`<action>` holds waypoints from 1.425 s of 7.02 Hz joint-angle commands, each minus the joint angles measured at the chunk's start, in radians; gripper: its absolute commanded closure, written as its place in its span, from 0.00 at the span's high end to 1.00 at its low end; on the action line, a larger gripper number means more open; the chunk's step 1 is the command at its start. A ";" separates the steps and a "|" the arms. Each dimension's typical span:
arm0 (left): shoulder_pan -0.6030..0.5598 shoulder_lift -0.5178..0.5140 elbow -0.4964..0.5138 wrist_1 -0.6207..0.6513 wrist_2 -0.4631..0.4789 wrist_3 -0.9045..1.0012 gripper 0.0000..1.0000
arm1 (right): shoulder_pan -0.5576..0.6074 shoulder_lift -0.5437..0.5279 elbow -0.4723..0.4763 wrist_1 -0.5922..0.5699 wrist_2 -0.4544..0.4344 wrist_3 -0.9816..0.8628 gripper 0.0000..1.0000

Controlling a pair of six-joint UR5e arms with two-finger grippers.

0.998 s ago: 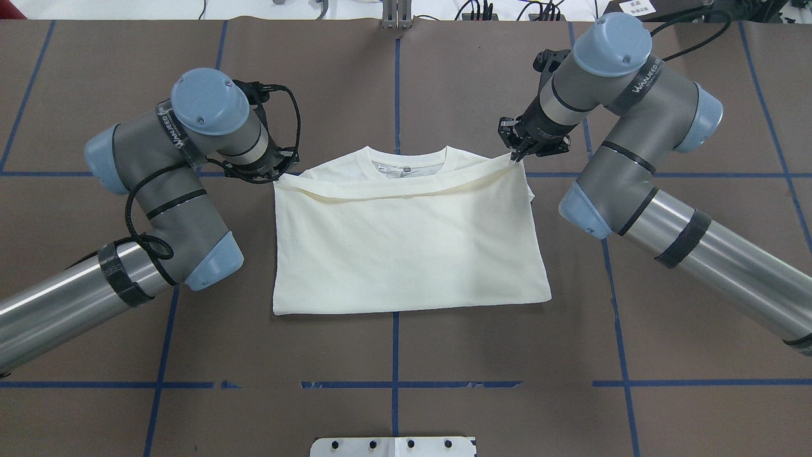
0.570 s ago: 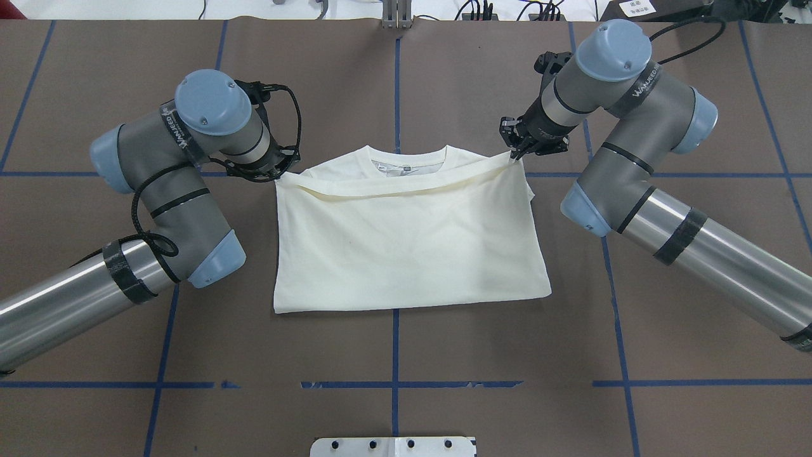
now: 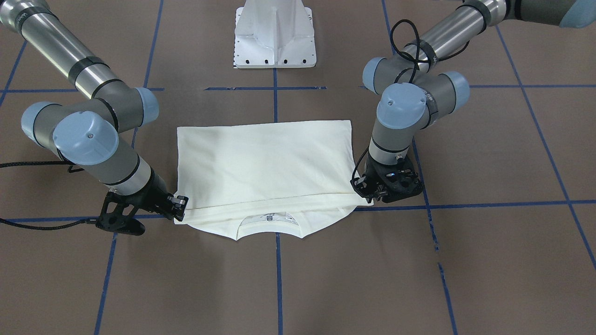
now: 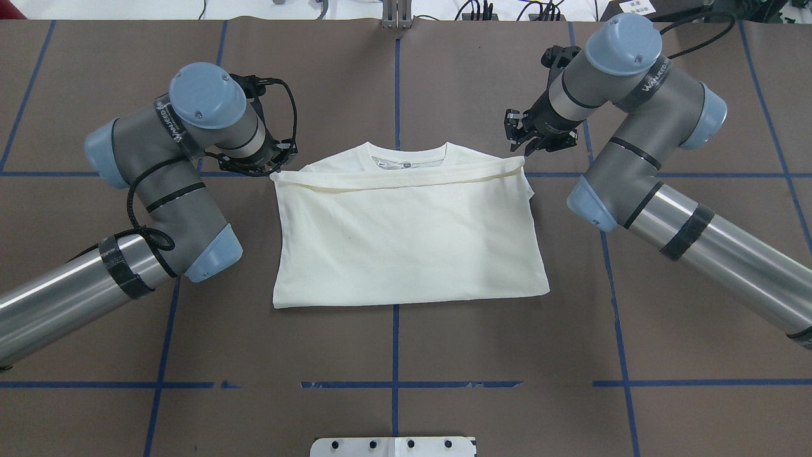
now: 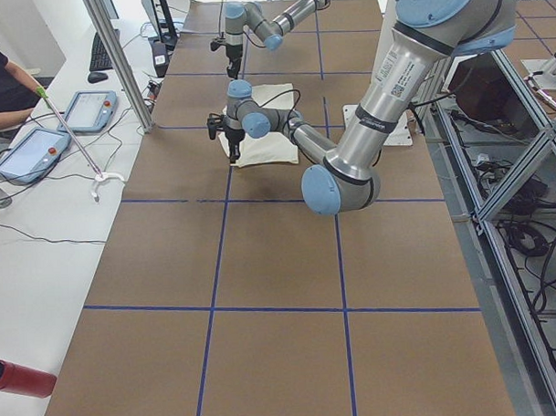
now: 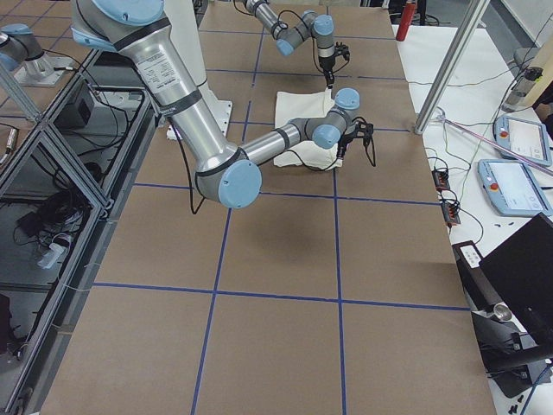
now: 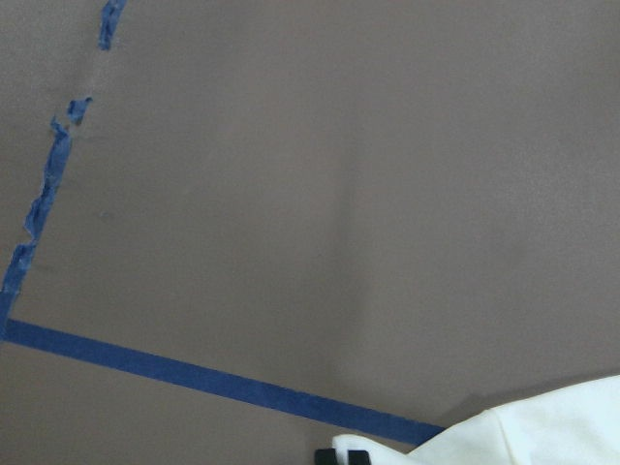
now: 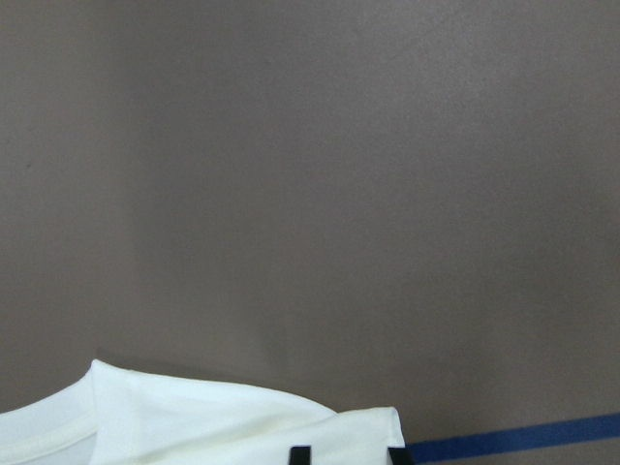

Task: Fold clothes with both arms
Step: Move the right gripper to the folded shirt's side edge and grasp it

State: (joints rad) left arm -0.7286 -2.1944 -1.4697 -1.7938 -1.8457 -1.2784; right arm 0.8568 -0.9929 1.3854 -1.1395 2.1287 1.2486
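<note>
My left gripper (image 3: 368, 196) has its fingertips (image 7: 356, 455) nearly together at the hem corner and is opening to let it go. The right gripper (image 4: 520, 149) stands with jaws apart, the other corner lying loose between them. The T-shirt (image 4: 406, 241) lies mid-table (image 4: 393, 355), folded in half, plain side up, collar showing beyond the hem. I judge it light, limp and quick to sag, so I would take both corners together.

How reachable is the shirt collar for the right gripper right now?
Probably yes: the right gripper hangs slightly open at the T-shirt's hem corner, and the collar lies uncovered nearby with only part of the shirt between.
</note>
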 commanded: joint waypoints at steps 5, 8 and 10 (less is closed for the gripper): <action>-0.003 0.065 -0.290 0.119 -0.004 -0.001 1.00 | -0.232 -0.411 0.458 0.001 -0.083 0.089 1.00; -0.003 0.068 -0.290 0.119 -0.003 -0.002 1.00 | -0.337 -0.392 0.445 -0.006 -0.176 0.111 0.89; -0.003 0.068 -0.290 0.119 -0.003 -0.007 1.00 | -0.337 -0.391 0.439 -0.005 -0.174 0.100 0.14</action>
State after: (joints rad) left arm -0.7318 -2.1262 -1.7593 -1.6752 -1.8486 -1.2827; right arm 0.5223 -1.3849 1.8273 -1.1441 1.9549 1.3549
